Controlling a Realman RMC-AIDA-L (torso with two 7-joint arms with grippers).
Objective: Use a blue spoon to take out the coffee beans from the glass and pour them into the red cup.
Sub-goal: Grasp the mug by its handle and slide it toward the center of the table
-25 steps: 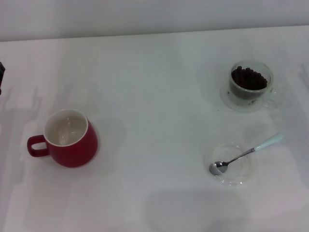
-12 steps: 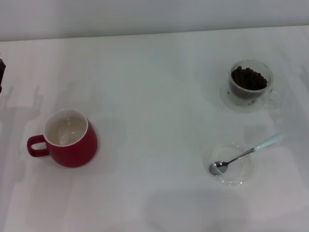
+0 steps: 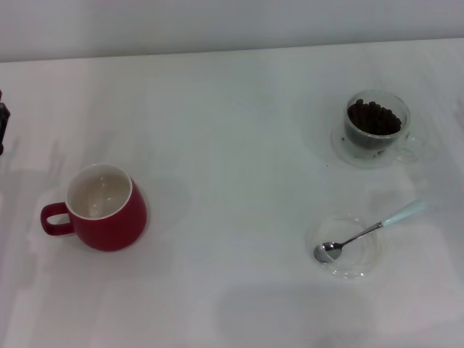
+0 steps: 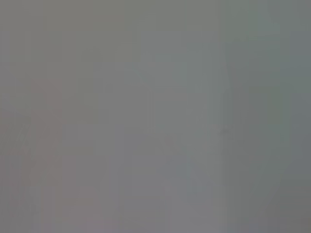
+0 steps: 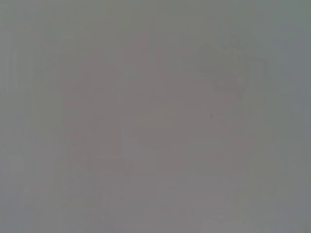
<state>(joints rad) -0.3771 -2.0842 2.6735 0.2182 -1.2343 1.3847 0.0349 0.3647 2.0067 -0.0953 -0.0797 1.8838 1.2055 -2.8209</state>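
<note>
In the head view the red cup (image 3: pixel 106 209) stands upright at the left of the white table, white inside showing, loop handle pointing left. The glass (image 3: pixel 375 127) with dark coffee beans (image 3: pixel 373 118) stands at the far right. Nearer the front, the blue spoon (image 3: pixel 368 230) lies across a flat clear dish (image 3: pixel 346 246), silver bowl inside the dish and pale handle pointing to the far right. A dark sliver of my left gripper (image 3: pixel 3 125) shows at the left edge, above and left of the cup. My right gripper is out of view. Both wrist views show only plain grey.
The white table (image 3: pixel 232 145) runs back to a pale wall. Open tabletop lies between the cup and the glass.
The dark part of my left gripper at the left edge has shifted slightly down the picture, toward the cup. Cup, glass, dish and spoon have not moved.
</note>
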